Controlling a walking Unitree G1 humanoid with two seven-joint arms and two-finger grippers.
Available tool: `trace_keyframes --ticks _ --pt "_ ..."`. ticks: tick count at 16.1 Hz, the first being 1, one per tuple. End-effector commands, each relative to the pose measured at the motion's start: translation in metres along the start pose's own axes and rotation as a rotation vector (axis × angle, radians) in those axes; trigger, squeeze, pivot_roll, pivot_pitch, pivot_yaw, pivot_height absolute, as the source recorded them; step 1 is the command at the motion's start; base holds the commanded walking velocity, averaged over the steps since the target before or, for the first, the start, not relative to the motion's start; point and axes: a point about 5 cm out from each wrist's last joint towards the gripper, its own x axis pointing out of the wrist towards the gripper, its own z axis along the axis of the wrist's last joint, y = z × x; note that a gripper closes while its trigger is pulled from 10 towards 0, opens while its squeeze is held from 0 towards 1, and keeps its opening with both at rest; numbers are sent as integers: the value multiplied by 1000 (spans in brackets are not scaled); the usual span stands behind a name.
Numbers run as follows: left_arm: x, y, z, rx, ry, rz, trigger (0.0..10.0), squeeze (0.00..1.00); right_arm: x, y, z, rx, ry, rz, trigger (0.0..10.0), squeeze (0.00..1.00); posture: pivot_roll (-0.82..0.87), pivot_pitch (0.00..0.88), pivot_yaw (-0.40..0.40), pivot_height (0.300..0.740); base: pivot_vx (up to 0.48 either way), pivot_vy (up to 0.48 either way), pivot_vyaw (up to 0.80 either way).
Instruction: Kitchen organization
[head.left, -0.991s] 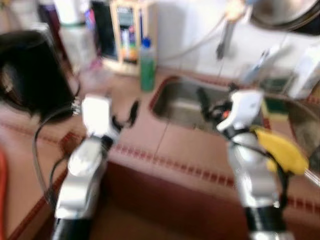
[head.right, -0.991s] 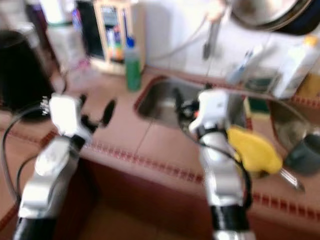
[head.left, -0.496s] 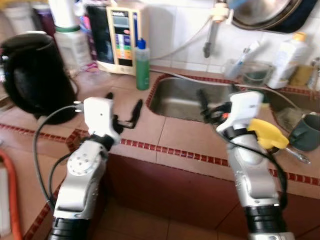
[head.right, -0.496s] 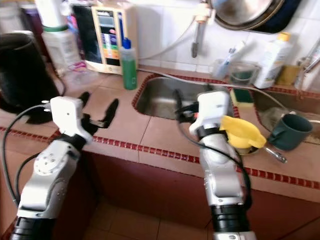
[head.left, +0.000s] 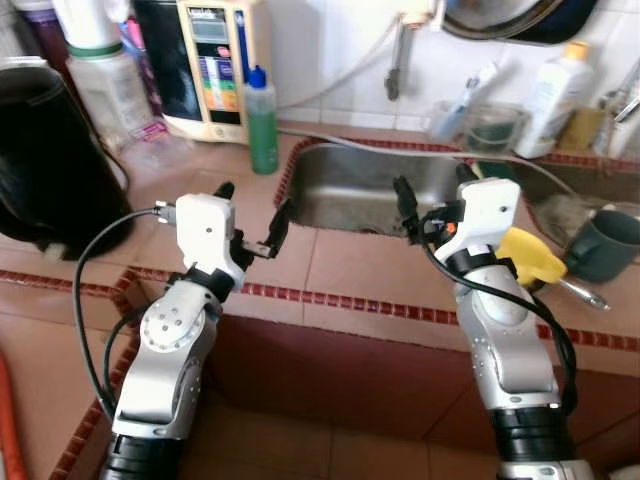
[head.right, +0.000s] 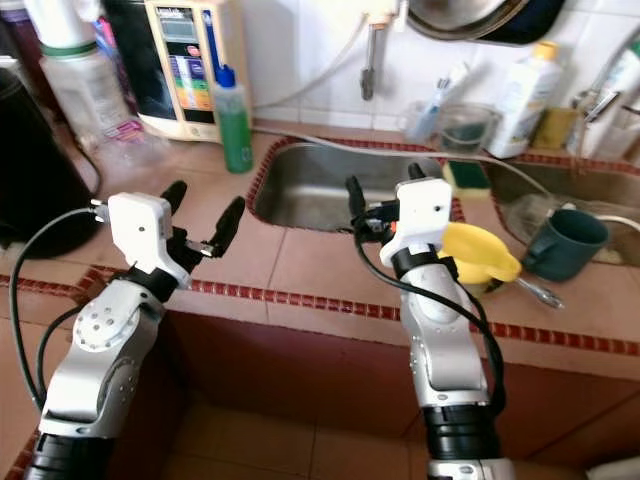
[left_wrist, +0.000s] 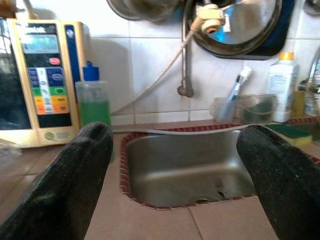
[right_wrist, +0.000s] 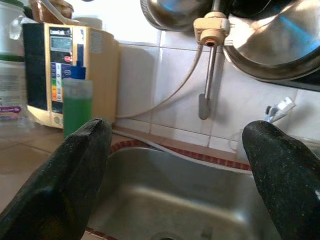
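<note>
Head stereo pair: I look forward and down at the tiled counter | both wrist cameras: low, close, facing the wall — each shares the sink (left_wrist: 190, 170) and green bottle (right_wrist: 76, 106) with the head views.

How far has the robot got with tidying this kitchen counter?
Nothing looks done yet. Both end effectors, left and right, hover open and empty by the steel sink. Nothing is in hand. Still out on the tiled counter: green soap bottle, yellow plastic scoop, dark green mug.
</note>
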Motion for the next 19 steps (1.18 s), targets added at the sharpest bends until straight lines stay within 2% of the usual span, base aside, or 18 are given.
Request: trace_keyframes --ticks 1,19 --pt "1 0 5 9 -23 -5 10000 0 1 0 4 -13 -16 1 10000 0 -113 8 -11 740 0 -409 0" --pt "2 -2 6 2 -32 -13 10000 0 1 1 3 -25 -5 13 10000 0 -117 2 -15 740 0 -432 0"
